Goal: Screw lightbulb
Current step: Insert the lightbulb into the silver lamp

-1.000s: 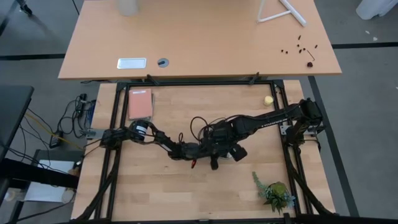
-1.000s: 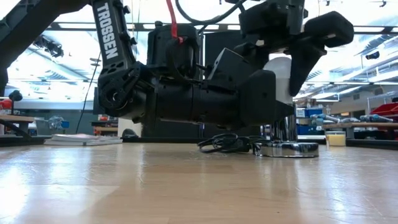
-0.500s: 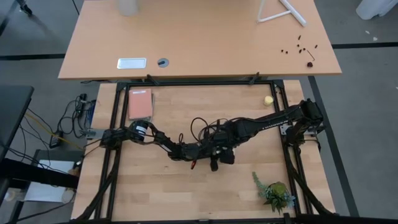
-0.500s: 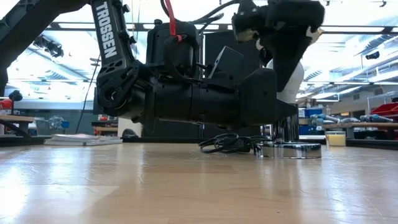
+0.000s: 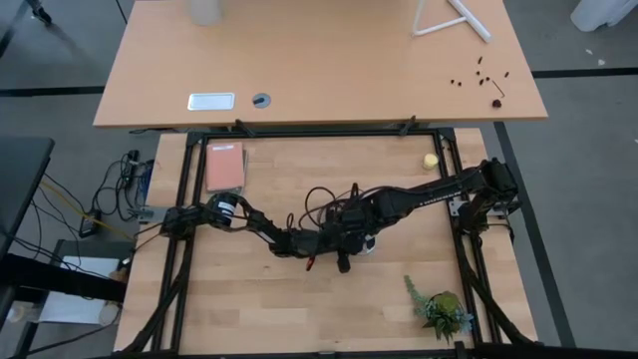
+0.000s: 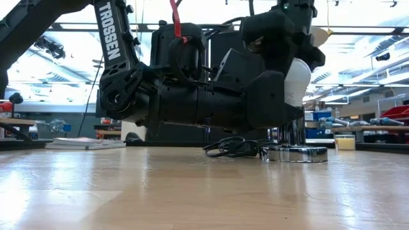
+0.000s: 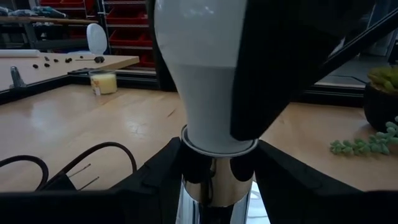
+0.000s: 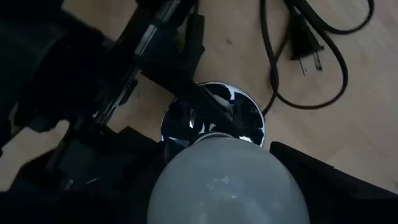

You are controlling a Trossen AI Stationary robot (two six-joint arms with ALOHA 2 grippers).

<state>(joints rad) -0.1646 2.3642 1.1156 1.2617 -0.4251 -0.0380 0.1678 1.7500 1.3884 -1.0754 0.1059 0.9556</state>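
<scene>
Scene: we see two dark robot arms meeting near the middle of a pale wooden bench point(image 5: 249, 299), a little toward its right edge.

Task object: the small white pear-shaped lightbulb point(image 6: 296, 82) stands upright, screw end down, in the neck of a round chrome socket base point(image 6: 296, 153) with a black power cord point(image 6: 231, 147) coiled beside it.

Left arm: our left gripper point(image 7: 214, 165) lies low along the bench, its jaws closed around the chrome neck just under the bulb, steadying the socket.

Right arm: our right gripper point(image 8: 227, 177) comes down from above, its jaws closed on the bulb's rounded top.

Key relation: the bulb's long axis is vertical and runs straight up into the right jaws, so we judge the turning falls to the right arm, which is directly over it, while the left holds from the side.

Progress: we judge the bulb is seated but cannot tell how far it is threaded.

View differences: the left wrist view best shows the joint between bulb and neck; the right wrist view alone shows the cord's plug point(image 8: 309, 53) lying loose on the wood; the high view hides the bulb under the arms.

Elsewhere: a small yellow candle in a glass near the far right corner.
</scene>
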